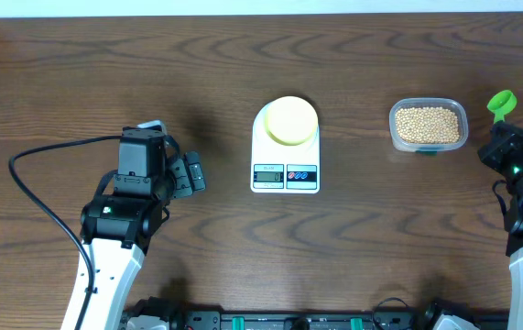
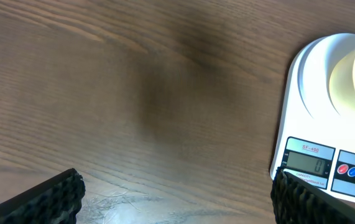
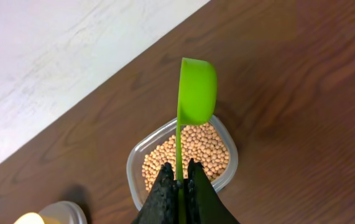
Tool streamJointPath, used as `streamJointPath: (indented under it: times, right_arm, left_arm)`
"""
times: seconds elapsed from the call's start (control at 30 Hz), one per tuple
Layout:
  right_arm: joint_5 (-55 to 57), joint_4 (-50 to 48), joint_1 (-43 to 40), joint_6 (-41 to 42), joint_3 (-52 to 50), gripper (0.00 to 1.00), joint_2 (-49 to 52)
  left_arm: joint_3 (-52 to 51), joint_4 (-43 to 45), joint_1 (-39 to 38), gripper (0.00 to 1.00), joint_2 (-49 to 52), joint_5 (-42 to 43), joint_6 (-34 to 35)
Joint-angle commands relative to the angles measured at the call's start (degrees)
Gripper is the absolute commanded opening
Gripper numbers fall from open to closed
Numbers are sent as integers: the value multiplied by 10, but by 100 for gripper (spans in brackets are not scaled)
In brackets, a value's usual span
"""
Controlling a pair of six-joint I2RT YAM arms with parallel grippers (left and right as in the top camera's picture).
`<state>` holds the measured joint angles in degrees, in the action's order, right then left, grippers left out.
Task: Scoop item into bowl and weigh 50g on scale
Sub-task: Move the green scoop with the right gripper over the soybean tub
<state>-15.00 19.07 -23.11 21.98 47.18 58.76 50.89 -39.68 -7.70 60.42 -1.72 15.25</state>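
Near the table [image 1: 78, 73]'s right edge, the right gripper [image 3: 178, 180] is poising a green scoop [image 3: 197, 90] above the tub [image 1: 395, 115].
Mid-table, the scale [image 1: 261, 147] is carrying the bowl [image 1: 291, 120], and the left gripper [image 1: 190, 174] is hovering beside it with its jaws spread wide and empty. The beans [image 1: 428, 126] are lying in the tub. The right jaws are pinching only the scoop's thin handle, so a loaded scoop could be twisting in the grip and spilling short of the bowl.
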Motion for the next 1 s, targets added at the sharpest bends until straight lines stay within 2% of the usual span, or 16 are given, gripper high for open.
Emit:
streamJointPath:
  times: [0.0, 0.97]
  right_arm:
    - [14, 0, 3, 23, 9, 1, -3]
    - [10, -4, 3, 114, 9, 1, -4]
  left_arm:
    - [1, -2, 3, 98, 2, -7, 1]
    - [1, -2, 3, 98, 2, -7, 1]
